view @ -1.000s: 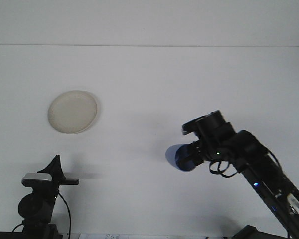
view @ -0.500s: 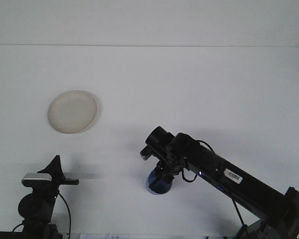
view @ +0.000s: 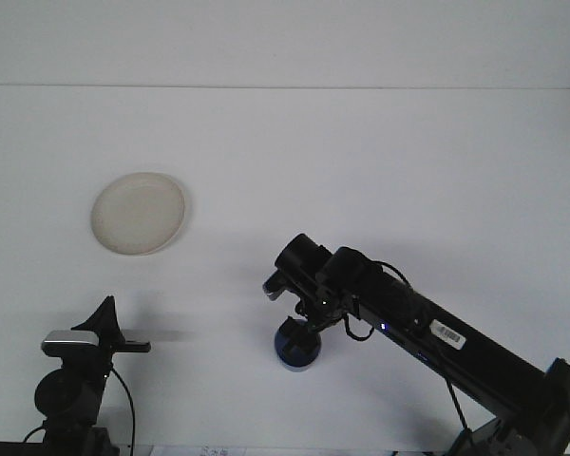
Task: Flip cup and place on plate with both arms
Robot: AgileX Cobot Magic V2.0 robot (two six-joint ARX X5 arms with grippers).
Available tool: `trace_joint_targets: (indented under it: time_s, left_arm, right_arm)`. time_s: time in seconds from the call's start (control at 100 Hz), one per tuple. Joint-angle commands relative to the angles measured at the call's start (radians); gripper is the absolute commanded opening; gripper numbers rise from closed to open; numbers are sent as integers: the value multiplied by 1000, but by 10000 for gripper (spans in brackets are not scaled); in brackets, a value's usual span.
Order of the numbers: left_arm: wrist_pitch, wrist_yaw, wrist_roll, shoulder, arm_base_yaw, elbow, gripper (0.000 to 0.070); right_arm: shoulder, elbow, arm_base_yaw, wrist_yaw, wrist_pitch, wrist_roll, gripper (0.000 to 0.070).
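A blue cup [view: 296,348] stands on the white table near the front centre, its dark upper side toward the camera. My right gripper [view: 305,319] hangs directly over it at the end of the long black arm that reaches in from the lower right; the wrist hides where they meet. The round cream plate [view: 138,213] lies flat on the table at the left, well apart from the cup. My left gripper [view: 114,332] sits low at the front left, below the plate and away from the cup.
The white table [view: 380,161] runs back to a straight far edge near the top of the view. The right arm's black links [view: 437,334] slant across the lower right.
The right arm swung left from the right side, carrying the blue cup down to the table at front centre. In the last half second its wrist rose slightly. The left arm stayed still.
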Motion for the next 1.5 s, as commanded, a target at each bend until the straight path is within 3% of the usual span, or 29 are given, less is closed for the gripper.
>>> trace_joint_targets:
  time_s: [0.0,0.2,0.32,0.62,0.79,0.92,1.31,1.42,1.49]
  left_arm:
    - [10,-2,-2,-2,2,-19,16]
    - [10,-2,-2,-2,2,-19,16]
    - [10,-2,-2,-2,2,-19,16]
    - [10,-2,-2,-2,2,-19,16]
    - [27,-2,-6,-2,2,-19,15]
    - [61,-2,-108,-2,2,-19,15]
    - [66,0,-373,-1,2,6,10]
    - [18,56,-450,8,2,105,12]
    - [-39,92,-459,43,1,191,12]
  right_arm:
    - [-44,39,5,30,5,-26,429]
    - [-290,27,-9,151,80,-28,428]
    - [-529,-76,-10,198,208,-27,427]
    - [-1112,-534,-9,199,499,3,427]
    - [-1302,-662,-9,198,507,26,427]
    - [-1383,-695,-9,198,505,66,427]
    - [-1397,-696,-9,200,496,65,427]
    - [-1397,-696,-9,200,484,61,427]
    - [-1397,-696,-9,200,476,61,427]
